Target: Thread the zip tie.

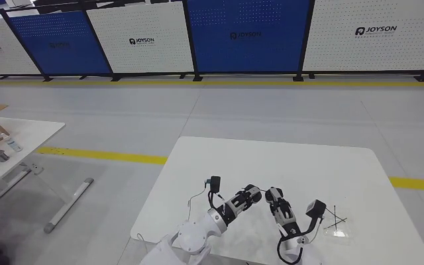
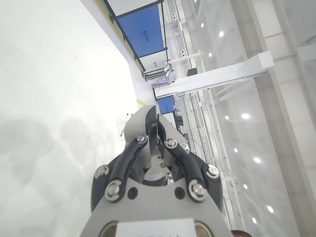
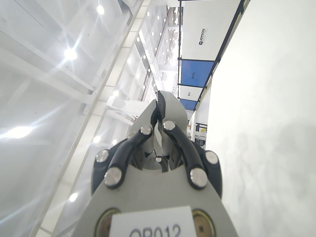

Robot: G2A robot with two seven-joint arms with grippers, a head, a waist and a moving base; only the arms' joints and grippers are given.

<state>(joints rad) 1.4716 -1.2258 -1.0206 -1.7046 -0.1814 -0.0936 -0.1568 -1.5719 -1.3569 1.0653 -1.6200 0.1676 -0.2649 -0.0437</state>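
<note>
Threading has not started: the zip tie point(image 1: 335, 220) is up off the table point(image 1: 278, 159), stretching from the left gripper's fingertips toward the right gripper. Your left gripper point(image 2: 153, 114) and right gripper point(image 3: 159, 99) have fingers together, holding the thin black zip tie between them. Threading remains.

This is a large industrial hall set up as a robot test floor: a row of blue partition panels point(image 1: 248, 36) and white perforated panels point(image 1: 140, 36) on black frames fences off the far side. A yellow line point(image 1: 99, 155) runs across the pale grey floor point(image 1: 265, 109). A plain white work table point(image 1: 278, 165) stands in the near middle with a second table point(image 1: 26, 132) at the left, and the wrist views show a high ceiling with round lamps point(image 2: 221, 33) and white beams point(image 2: 234, 72) (much like a factory).
</note>
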